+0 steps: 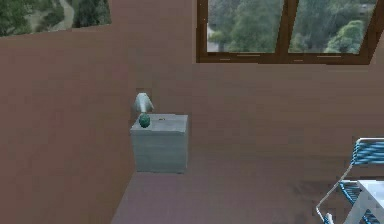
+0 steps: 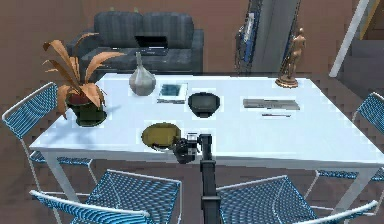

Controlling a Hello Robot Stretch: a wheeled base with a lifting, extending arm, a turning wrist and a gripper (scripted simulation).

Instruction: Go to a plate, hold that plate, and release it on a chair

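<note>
A round olive-yellow plate (image 2: 160, 135) lies on the white table (image 2: 300, 135) near its front edge. My gripper (image 2: 181, 149) is at the plate's right rim, at the end of the dark arm bar (image 2: 208, 190). With the plate on the table right beside it, I cannot tell whether the gripper holds anything. Blue mesh chairs stand around the table: one at the left (image 2: 30, 115), two in front (image 2: 115, 195) (image 2: 270, 200), and one at the right edge (image 2: 372, 110). Another blue chair (image 1: 362, 175) is at the forward view's right edge.
The table also bears a potted plant (image 2: 78, 75), a grey vase (image 2: 142, 77), a book (image 2: 172, 91), a black bowl (image 2: 204, 102) and a statuette (image 2: 292, 60). A dark sofa (image 2: 150, 40) stands behind. Ahead, a small grey cabinet (image 1: 160, 142) with a green ball (image 1: 144, 120) stands against the wall to the left of a window (image 1: 290, 28).
</note>
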